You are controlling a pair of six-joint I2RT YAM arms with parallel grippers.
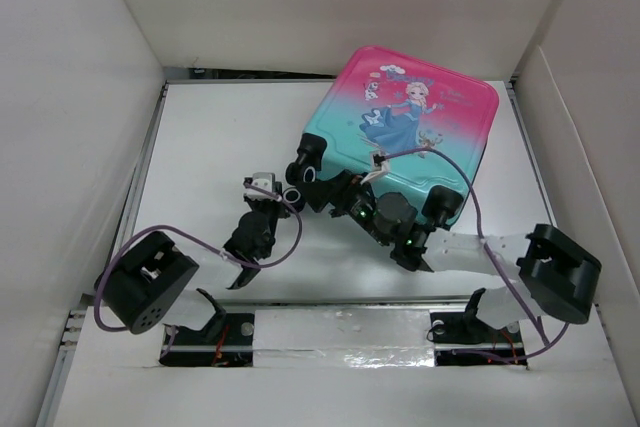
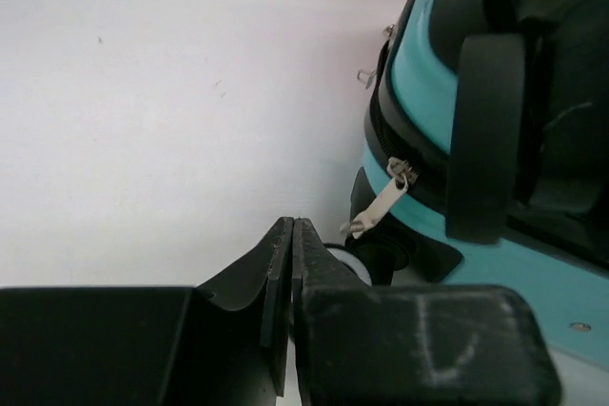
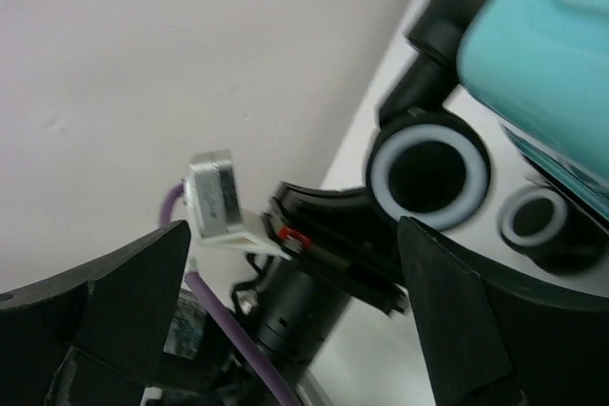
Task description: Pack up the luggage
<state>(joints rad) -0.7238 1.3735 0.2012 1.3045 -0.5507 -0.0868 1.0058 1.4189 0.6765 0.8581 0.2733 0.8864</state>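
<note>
Left gripper was clenched empty beside the closed pink-teal luggage; right gripper gaped wide, empty, by its wheels.

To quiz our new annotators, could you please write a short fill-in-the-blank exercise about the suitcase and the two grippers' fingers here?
1. The luggage lies flat, print up, with its shell ____.
2. On the left gripper, the fingers are ____.
3. On the right gripper, the fingers are ____.
4. The wheel near the right gripper has a ____ ring.
Missing words: closed, shut, open, white.
</note>
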